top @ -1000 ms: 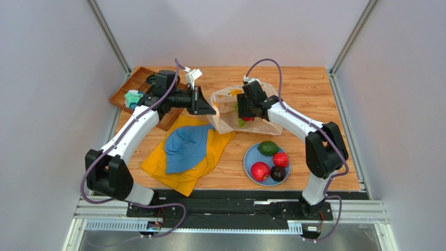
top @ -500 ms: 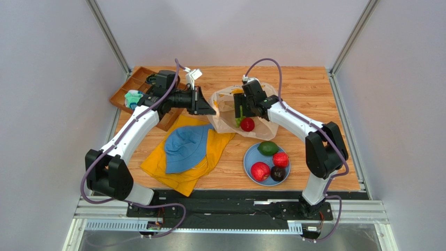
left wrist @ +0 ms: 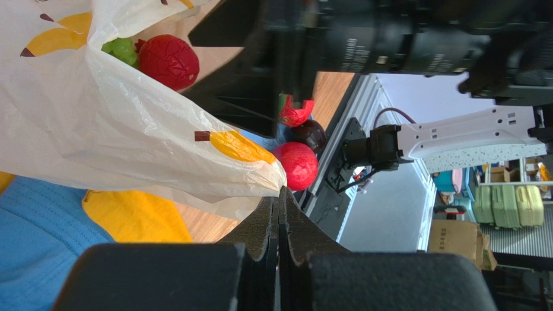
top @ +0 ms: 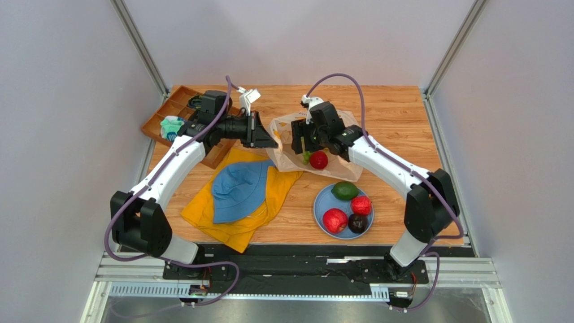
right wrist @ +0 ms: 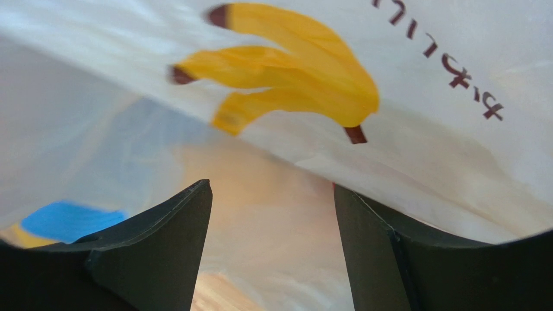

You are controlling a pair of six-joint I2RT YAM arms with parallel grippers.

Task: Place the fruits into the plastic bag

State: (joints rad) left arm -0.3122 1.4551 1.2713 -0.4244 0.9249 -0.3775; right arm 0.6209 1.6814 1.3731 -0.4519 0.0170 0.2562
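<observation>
The plastic bag point(top: 286, 149) lies open at mid-table, cream-white with banana prints point(right wrist: 292, 84). My left gripper point(top: 273, 142) is shut on its left edge point(left wrist: 280, 189), holding the mouth up. Inside the bag a red fruit point(top: 319, 159) point(left wrist: 169, 61) rests beside green grapes point(top: 307, 158) point(left wrist: 120, 48). My right gripper point(top: 302, 144) point(right wrist: 272, 194) stands open inside the bag's mouth, above them, with nothing between its fingers. A blue plate point(top: 318, 202) holds a green oval fruit point(top: 345, 190), two red fruits point(top: 335, 220) and a dark plum-like fruit point(top: 358, 223).
A blue hat point(top: 239, 188) lies on a yellow cloth point(top: 236, 225) left of the plate. A brown wooden tray point(top: 162, 116) with a teal item sits at the back left, under the left arm.
The right gripper opened and let go of the red fruit, which now lies in the bag. The gripper then drew up and slightly left. The left gripper kept its hold.
</observation>
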